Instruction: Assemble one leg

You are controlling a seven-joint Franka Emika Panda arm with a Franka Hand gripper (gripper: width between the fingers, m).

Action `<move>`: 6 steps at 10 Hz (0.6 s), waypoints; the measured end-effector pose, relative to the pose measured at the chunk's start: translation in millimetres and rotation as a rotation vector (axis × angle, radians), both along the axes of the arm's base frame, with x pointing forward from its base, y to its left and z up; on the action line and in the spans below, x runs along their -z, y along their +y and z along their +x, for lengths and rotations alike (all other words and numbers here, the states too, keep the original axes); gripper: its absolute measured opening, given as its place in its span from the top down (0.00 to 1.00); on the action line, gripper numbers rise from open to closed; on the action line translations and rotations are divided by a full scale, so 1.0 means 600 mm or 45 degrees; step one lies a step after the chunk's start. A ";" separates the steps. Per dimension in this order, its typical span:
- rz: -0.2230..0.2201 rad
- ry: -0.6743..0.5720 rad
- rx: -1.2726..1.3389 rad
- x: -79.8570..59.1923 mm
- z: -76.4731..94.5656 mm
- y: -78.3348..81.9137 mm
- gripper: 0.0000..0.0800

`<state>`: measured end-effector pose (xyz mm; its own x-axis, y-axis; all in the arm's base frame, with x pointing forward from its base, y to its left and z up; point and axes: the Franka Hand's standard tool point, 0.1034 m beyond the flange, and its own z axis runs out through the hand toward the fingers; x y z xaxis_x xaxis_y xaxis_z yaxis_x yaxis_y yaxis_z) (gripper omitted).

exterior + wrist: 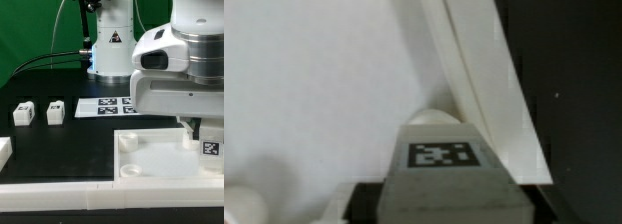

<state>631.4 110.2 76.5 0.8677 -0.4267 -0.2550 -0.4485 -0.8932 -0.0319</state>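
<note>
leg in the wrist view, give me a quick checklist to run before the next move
1. Grip on the leg: the gripper has closed on it and holds it: ok.
2. Leg at the white panel, by its edge on the exterior view's right: ok.
3. Leg seated in a corner hole: the leg itself hides that spot. Cannot tell.
4. Leg's tag faces the wrist camera and is readable: ok.
5. Spare legs stand well away from the arm, on the exterior view's left: ok.
6. Marker board lies apart from the panel: ok.
</note>
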 end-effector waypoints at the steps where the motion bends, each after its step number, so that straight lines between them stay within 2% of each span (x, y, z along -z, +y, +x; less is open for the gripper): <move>1: -0.034 0.022 0.153 0.000 0.000 0.002 0.64; 6: -0.181 0.097 0.809 0.000 0.001 0.015 0.64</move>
<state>631.8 119.4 76.8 0.4173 -0.8844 -0.2091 -0.8866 -0.4467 0.1200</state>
